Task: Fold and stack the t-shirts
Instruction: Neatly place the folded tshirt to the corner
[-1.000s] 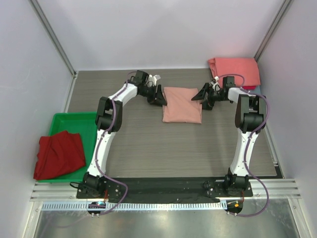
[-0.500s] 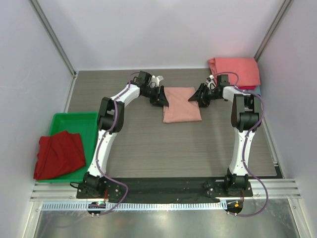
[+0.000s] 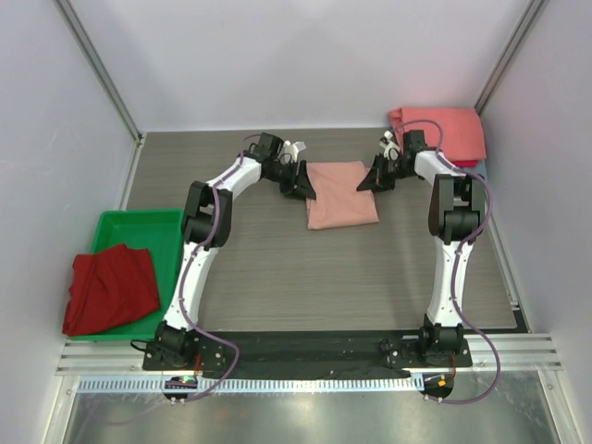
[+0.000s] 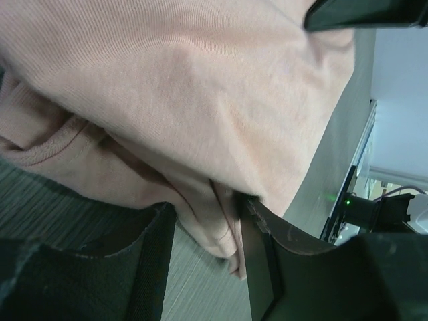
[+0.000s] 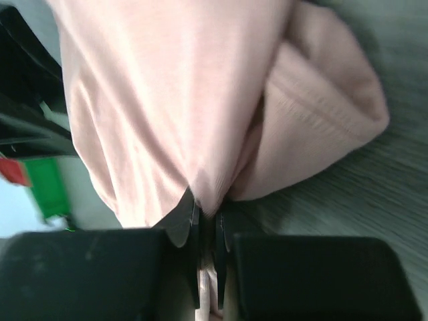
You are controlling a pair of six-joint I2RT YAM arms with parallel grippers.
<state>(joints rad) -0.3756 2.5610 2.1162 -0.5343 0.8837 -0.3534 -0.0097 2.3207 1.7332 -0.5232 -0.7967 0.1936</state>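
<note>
A folded dusty-pink t-shirt (image 3: 340,196) lies on the table between my two grippers. My left gripper (image 3: 301,182) is at its left edge, open. In the left wrist view a fold of the pink t-shirt (image 4: 200,80) hangs loosely between the spread fingers of that left gripper (image 4: 204,257). My right gripper (image 3: 373,178) is at the shirt's upper right edge. The right wrist view shows the right gripper (image 5: 207,217) shut, pinching a ridge of the pink t-shirt (image 5: 167,87).
A coral-red t-shirt (image 3: 444,129) lies folded in the back right corner, just behind my right arm. A dark red t-shirt (image 3: 111,289) is bunched in the green tray (image 3: 139,227) at the left. White walls enclose the table.
My right gripper has moved in to the pink t-shirt's right edge and shut on the fabric. The shirt's right side has shifted a little. The left gripper has stayed put.
</note>
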